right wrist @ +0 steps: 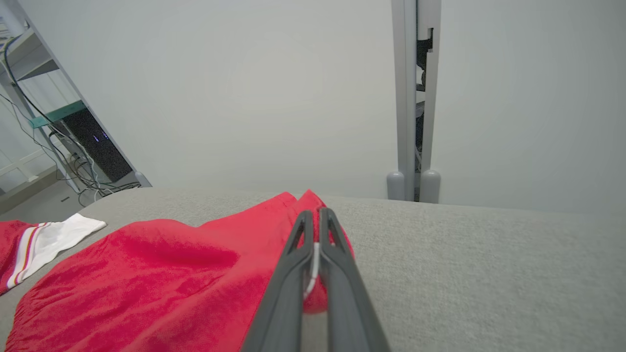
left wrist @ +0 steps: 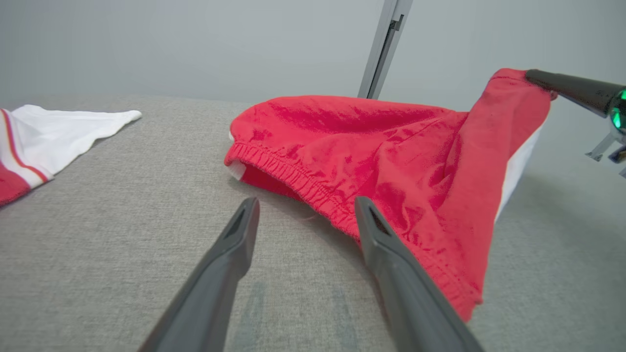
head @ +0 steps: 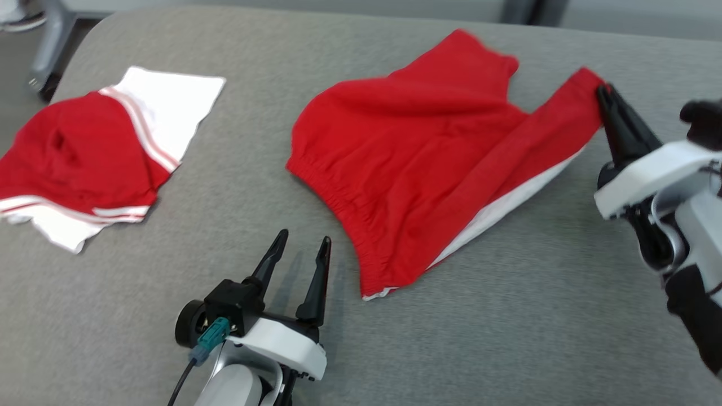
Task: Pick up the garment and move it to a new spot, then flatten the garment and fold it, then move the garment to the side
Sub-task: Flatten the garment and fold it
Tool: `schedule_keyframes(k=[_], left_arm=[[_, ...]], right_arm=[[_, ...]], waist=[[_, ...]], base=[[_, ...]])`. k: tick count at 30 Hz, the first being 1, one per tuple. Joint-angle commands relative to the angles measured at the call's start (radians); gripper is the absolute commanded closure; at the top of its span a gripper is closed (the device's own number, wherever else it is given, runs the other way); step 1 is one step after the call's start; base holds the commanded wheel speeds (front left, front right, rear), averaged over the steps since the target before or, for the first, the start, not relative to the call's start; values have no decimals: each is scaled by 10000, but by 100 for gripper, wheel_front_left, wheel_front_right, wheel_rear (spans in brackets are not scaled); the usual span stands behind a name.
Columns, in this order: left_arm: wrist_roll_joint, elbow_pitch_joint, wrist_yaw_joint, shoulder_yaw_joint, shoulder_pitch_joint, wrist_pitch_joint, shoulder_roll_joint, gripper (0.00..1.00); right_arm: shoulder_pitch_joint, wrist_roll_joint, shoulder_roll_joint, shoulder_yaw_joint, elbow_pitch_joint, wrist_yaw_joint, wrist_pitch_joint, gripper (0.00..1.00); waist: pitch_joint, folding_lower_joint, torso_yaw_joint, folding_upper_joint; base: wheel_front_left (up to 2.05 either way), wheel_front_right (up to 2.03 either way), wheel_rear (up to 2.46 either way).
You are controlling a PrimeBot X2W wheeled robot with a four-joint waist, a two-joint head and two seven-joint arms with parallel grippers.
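Your task piece is the red garment [head: 417, 146], a pair of soft, matte shorts lying across the middle of the grey table [head: 507, 316], slightly to the right. Its waistband is gathered elastic, puckered into fine ridges, and it faces the table's left edge. A white panel shows along the underside of the leg nearest the table's right edge. The cloth is loosely wrinkled, not flat. That leg's hem corner is raised off the table while the rest lies on it.

Your right gripper [head: 604, 93] is clamped on that raised hem corner, above the table's far right part. Its 2 long dark fingers are pressed together with red cloth and a thin white edge between them.

Your left gripper [head: 303, 237] hangs low over the table's near middle. Its 2 fingers are spread wide and hold nothing, just short of the waistband.

The table top is a coarse grey woven fabric with rounded corners. On its far left part lies a second garment [head: 84, 158], red with white panels and thin red-and-white stripes, rumpled.
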Motion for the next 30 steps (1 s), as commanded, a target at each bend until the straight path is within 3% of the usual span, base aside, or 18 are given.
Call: schedule_keyframes(k=[1,10,16,17,18,19,30], left_arm=[[80,73,-44,166,180,-3,54,0],[203,299,-166,672,695,-3,54,0],[327,417,-219,954,920,-3,59,0],[351,437,-240,1000,943,-3,51,0],[378,477,-255,1058,998,-3,51,0],[419,511,-271,1097,1052,-3,49,0],[614,570,-208,1738,1538,-3,51,0]], right_arm=[[501,-160,57,-251,-127,1,-45,100],[3174,-1220,746,-1999,-382,1,-47,100],[4577,-2311,1588,-3121,-529,1,-48,100],[4780,-2583,1737,-3241,-546,1,-46,94],[4969,-2793,1896,-3443,-536,1,-48,55],[5082,-3086,1960,-3656,-587,1,-48,0],[6008,-6395,2637,-5677,-2804,1,-47,0]], waist=[[-866,0,-1075,-1],[-1504,0,-2189,-1],[-1698,0,-2382,-1],[-1739,0,-2379,-1],[-1782,0,-2377,-1],[-1824,0,-2368,-1],[-2297,0,-2310,-1]], base=[[0,0,0],[0,0,0],[0,0,0],[0,0,0],[0,0,0],[0,0,0],[0,0,0]])
